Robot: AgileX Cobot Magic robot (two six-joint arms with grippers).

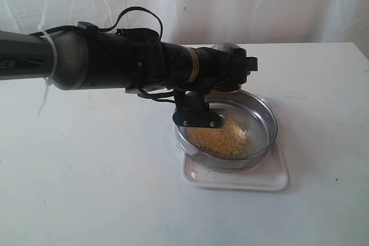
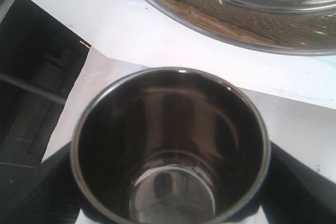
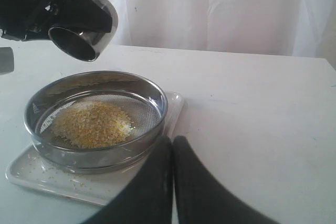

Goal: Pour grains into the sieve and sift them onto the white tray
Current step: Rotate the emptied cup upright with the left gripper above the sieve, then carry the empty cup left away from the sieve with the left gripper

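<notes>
The sieve [image 1: 270, 118] rests on the white tray [image 1: 271, 180]. A golden-yellow heap of grains [image 1: 222, 136] lies on its mesh. My left gripper [image 1: 233, 68] reaches across from the left and is shut on a small steel cup [image 1: 226, 45] above the sieve's far edge. In the left wrist view the cup [image 2: 173, 129] is empty between the dark fingers [image 2: 294, 182], with the sieve's rim [image 2: 247, 30] beyond. The right wrist view shows the cup [image 3: 86, 43] tipped mouth-down over the sieve [image 3: 152, 92] and grains [image 3: 92, 124]. My right gripper [image 3: 172, 142] is shut and empty, high over the table and away from the tray.
A few loose specks of grain lie on the tray's lip [image 3: 58, 176]. The white table [image 1: 86, 171] stretches left and front of the tray. A white curtain [image 1: 259, 4] hangs behind the table.
</notes>
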